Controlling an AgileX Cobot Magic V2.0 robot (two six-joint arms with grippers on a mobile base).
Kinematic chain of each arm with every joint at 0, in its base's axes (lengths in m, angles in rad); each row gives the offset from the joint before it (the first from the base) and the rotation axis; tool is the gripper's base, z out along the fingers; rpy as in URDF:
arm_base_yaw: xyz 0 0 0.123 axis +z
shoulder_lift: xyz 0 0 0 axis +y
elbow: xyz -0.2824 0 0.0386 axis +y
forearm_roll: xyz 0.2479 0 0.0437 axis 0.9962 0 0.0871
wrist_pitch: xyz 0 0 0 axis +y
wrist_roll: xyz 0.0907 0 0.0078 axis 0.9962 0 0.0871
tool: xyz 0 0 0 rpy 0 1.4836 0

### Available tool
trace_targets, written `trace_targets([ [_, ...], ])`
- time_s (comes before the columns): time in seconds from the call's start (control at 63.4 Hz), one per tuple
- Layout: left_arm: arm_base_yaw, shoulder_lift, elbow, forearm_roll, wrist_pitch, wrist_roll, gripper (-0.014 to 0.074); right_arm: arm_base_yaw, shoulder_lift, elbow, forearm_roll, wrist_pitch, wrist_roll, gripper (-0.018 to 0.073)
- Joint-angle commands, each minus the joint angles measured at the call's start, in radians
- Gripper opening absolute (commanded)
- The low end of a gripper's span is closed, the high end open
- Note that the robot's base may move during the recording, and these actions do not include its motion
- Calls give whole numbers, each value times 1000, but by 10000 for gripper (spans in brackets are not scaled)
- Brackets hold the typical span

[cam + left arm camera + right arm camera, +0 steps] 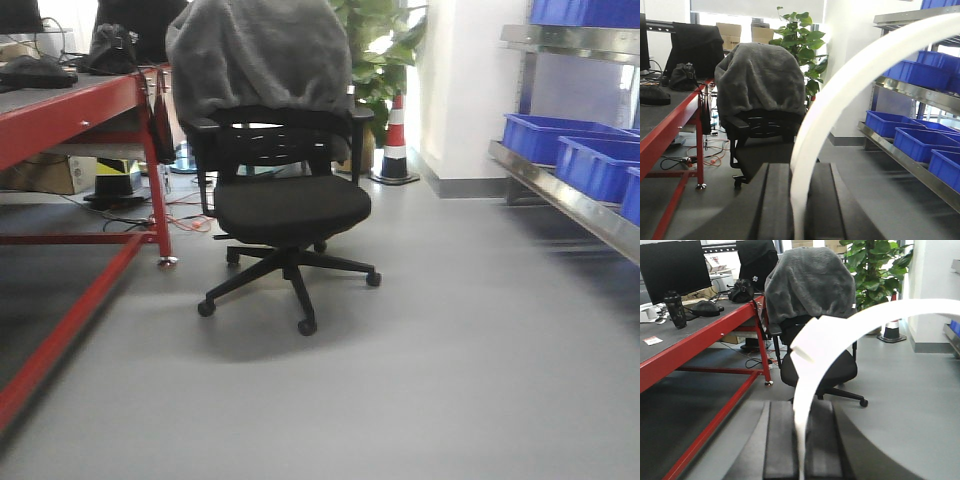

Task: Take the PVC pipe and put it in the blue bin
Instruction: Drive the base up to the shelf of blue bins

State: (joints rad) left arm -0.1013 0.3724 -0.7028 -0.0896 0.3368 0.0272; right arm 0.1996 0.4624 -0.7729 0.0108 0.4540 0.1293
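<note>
The grab looks done and the carry is the step in hand: in the left wrist view the left gripper (799,169) has its two dark fingers closed against the white PVC pipe (840,85), which rises from between them and arcs up to the right. In the right wrist view the right gripper (801,406) is likewise clamped on the pipe, here with a wider collar (815,340) partway along. Whether both hold one length I cannot tell. The pipe is off the floor and in no bin yet. The blue bins (545,135) sit in a row along the front edge of a steel shelf (560,190) at the right of the room, so the next move probably calls for turning the base that way, clearing the office chair (290,205) with its grey throw (260,55), then releasing over a bin. The grey floor (450,380) is smooth. A red table (70,110) runs down the left, and a traffic cone (396,140) and a plant (385,40) stand by the far wall.
</note>
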Motion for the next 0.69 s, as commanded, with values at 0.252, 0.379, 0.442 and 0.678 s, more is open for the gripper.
trace_targets([
  [0.252,-1,-2,-1,-5,-32,2,-111,-1,-4,0,-11,-28,-5,-169],
  [0.379,-1,-2,-1,-5,-32,2,-111,-1,-4,0,-11,-28,-5,-169],
  [0.442,-1,-2,-1,-5,-32,2,-111,-1,-4,0,-11,-28,-5,-169],
  [0.678,-1,-2,-1,-5,-32,2,-111,-1,-4,0,-11,-28,-5,-169],
])
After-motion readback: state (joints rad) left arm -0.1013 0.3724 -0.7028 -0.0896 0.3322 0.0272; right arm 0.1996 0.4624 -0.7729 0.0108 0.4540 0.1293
